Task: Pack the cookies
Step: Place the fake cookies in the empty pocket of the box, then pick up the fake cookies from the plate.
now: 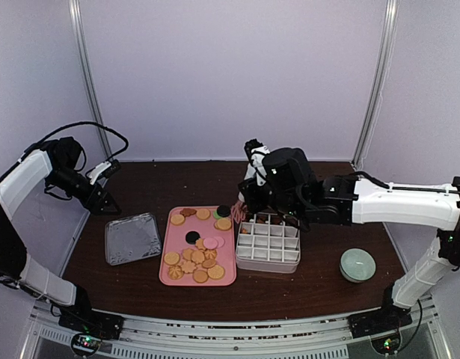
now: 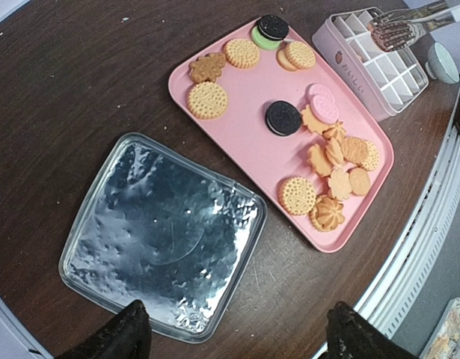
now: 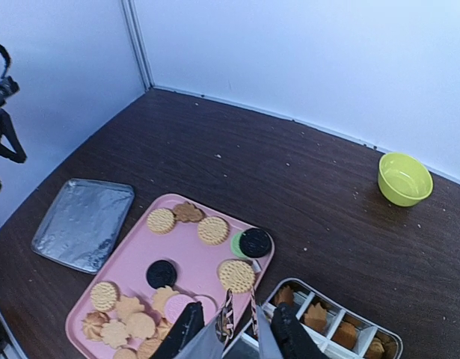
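Note:
Several cookies (image 1: pixel 194 260) lie on a pink tray (image 1: pixel 173 226): tan round and flower-shaped ones, two black ones, two pink ones. They also show in the left wrist view (image 2: pixel 334 161) and the right wrist view (image 3: pixel 237 275). A white divided box (image 1: pixel 268 245) stands right of the tray, with a few cookies (image 3: pixel 317 317) in its far compartments. My right gripper (image 1: pixel 248 202) is shut on metal tongs (image 3: pixel 230 318). The tong tips hang slightly apart and empty over the tray's edge beside the box. My left gripper (image 1: pixel 106 203) is open and empty, raised at the far left above a foil tray.
The foil tray (image 1: pixel 132 238) lies left of the pink tray. A pale green bowl (image 1: pixel 357 265) sits right of the box. A yellow-green bowl (image 3: pixel 404 178) stands farther back on the dark table. White walls close in the back and sides.

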Available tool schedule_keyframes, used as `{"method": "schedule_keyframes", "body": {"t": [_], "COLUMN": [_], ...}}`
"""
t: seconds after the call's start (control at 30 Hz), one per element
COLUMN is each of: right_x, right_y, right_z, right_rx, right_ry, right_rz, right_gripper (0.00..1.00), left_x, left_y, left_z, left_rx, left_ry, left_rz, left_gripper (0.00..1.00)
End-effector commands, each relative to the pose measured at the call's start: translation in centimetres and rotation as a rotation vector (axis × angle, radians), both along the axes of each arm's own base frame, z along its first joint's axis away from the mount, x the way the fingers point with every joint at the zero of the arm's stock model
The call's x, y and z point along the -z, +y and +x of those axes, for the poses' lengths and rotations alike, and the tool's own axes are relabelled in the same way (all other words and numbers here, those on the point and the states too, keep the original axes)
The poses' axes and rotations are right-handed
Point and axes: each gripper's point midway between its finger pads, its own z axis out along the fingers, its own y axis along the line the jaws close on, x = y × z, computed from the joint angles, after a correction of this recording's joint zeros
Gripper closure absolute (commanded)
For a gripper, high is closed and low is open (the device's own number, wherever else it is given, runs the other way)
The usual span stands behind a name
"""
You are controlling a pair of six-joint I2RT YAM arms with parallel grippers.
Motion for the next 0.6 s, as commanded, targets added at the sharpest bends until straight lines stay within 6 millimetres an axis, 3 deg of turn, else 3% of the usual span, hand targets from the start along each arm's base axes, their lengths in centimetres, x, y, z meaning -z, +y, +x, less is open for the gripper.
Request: {"method": "schedule_keyframes", "body": {"t": [0.0,0.17,0.3,0.57], "right_x": [-4.2,-2.8,-1.7,0.8], "right_y": [3.3,7.7,10.5,12.7], "right_z": [-1.8,-3.6,-3.7,-2.4], "right_rx": [-0.077,-0.163,-0.196,-0.184], "right_ry": [-0.059,-0.031,-0.021,-0.028], "right_rz": [0.066,0.055,0.041,-0.04], "right_gripper": [0.7,0.7,0.7,0.71], "left_x": [-0.8,-0.7,-0.8,-0.6], "left_y": [-0.1,-0.1,-0.1,0.0], "left_z": [0.5,0.4,0.3,0.2], "left_rx": [0.009,0.011,0.012,0.016], "left_ry": [-0.023,-0.021,-0.023,-0.022], "left_rz": [-0.022,-0.019,-0.018,-0.009], "left_gripper": [0.16,0.16,0.16,0.16]}}
